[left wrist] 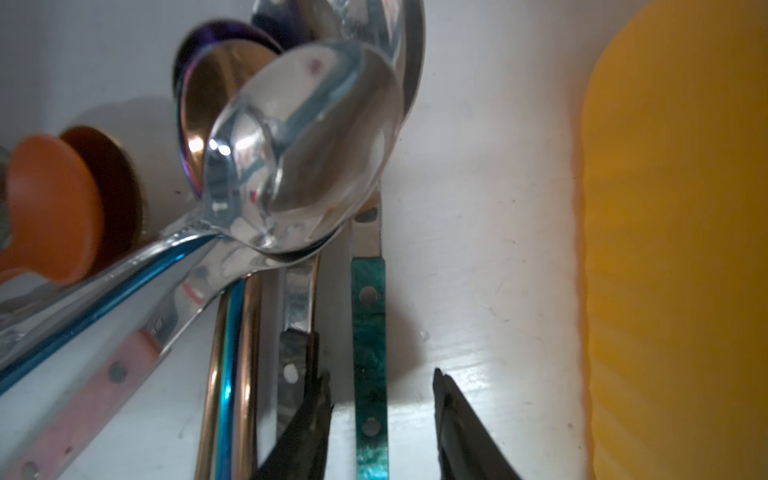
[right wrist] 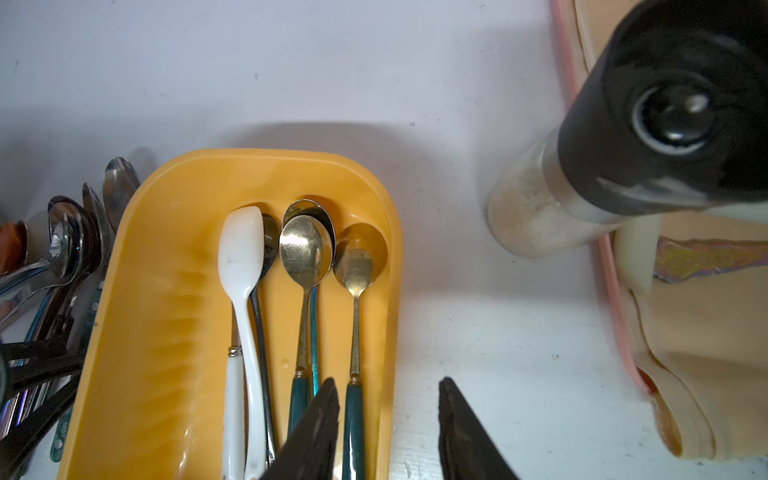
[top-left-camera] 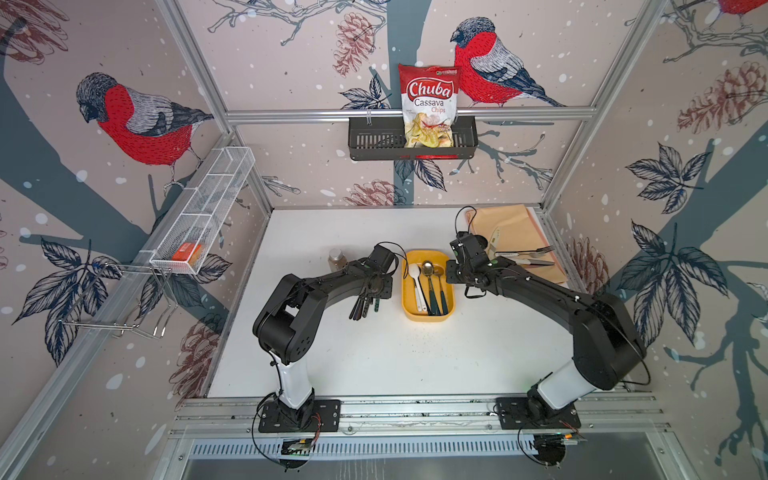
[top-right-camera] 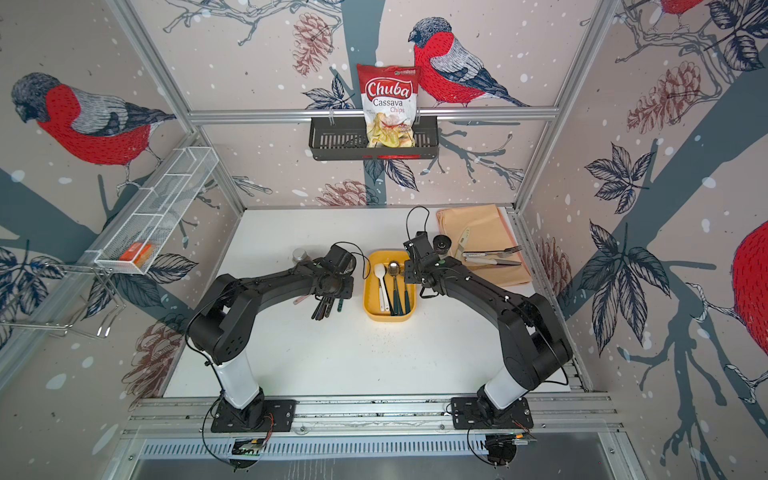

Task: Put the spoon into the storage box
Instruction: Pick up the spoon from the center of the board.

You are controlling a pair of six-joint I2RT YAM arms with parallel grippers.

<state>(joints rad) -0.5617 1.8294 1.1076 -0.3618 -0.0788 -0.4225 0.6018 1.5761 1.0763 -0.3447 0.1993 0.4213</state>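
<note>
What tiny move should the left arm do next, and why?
Probably close the left gripper on the teal handle, likely a spoon's. Its jaws stand open on either side of that handle, which lies at the edge of the cutlery pile, on the side nearest the yellow storage box. Whether it must dip lower first, I cannot tell.

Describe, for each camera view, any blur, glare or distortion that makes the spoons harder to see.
Left wrist view: the nearest steel spoon bowl is soft-focused and mirrors bright highlights; the storage box is a blurred yellow mass. Right wrist view: spoons sharp, glare on a brass spoon bowl; the grinder blurred. Both top views: wide-angle bending of frame rails, cutlery small.
</note>
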